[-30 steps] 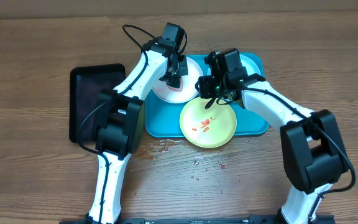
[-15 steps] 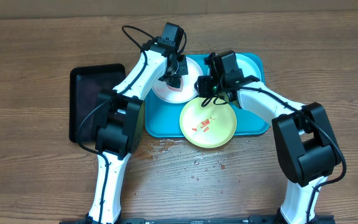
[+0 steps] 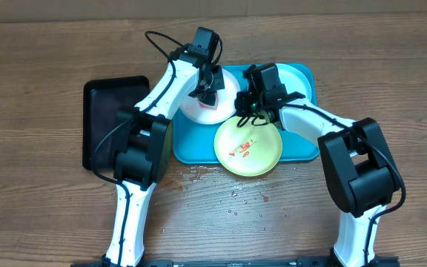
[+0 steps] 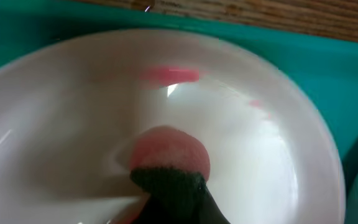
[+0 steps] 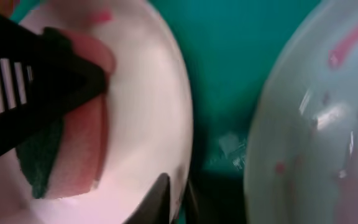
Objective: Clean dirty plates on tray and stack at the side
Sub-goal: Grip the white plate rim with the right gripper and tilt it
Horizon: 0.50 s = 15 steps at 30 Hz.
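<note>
The white plate (image 3: pixel 196 111) lies at the left end of the turquoise tray (image 3: pixel 191 150). A red smear (image 4: pixel 169 74) shows near its far rim. My left gripper (image 3: pixel 207 95) is shut on a pink sponge (image 4: pixel 169 154) with a dark green side, pressed onto the white plate (image 4: pixel 266 143). My right gripper (image 3: pixel 242 111) is closing on that plate's right rim (image 5: pixel 178 124), one finger above and one below. The yellow-green plate (image 3: pixel 247 147) with red smears lies on the tray's front edge. The pale mint plate (image 3: pixel 300 74), also smeared red (image 5: pixel 353 37), sits at the back right.
A black tray (image 3: pixel 110 122) lies left of the turquoise one. Water drops (image 3: pixel 232 193) speckle the wooden table in front of the trays. The left arm is over the turquoise tray's left half, the right arm over its right half.
My right gripper has moved slightly left and is closing on the white plate's rim. The left gripper with the sponge has stayed on the plate.
</note>
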### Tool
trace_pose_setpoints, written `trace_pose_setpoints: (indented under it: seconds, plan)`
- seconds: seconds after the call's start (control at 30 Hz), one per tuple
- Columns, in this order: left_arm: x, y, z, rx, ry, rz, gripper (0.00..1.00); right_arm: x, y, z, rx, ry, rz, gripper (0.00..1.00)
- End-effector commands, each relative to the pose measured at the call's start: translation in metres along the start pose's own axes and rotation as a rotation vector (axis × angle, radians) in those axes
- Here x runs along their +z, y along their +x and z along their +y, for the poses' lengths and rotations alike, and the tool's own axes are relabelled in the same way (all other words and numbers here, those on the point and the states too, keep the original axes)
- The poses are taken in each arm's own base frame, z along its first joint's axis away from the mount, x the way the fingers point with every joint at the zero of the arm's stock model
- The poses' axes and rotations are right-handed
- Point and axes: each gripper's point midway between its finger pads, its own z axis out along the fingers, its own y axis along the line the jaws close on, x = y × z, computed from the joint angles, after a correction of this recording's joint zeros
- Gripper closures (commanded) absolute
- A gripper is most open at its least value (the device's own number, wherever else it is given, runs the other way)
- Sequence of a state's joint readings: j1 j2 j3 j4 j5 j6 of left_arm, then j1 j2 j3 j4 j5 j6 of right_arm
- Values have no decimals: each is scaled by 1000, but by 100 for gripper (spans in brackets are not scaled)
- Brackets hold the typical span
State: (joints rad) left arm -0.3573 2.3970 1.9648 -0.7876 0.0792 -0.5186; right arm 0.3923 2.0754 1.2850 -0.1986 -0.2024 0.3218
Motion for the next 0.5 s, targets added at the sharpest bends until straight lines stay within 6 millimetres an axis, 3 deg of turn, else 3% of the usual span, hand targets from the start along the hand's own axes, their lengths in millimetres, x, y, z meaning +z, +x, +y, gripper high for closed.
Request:
trace_pose_setpoints:
  seconds: [0.0,0.47]
  plan:
    - [15,8,5,-20,-4,40,96,2,-8,6,4,-8,-19,96]
    - [16,24,-2,-6,-44,69,96,1,-14,-1,116,33,-51,96]
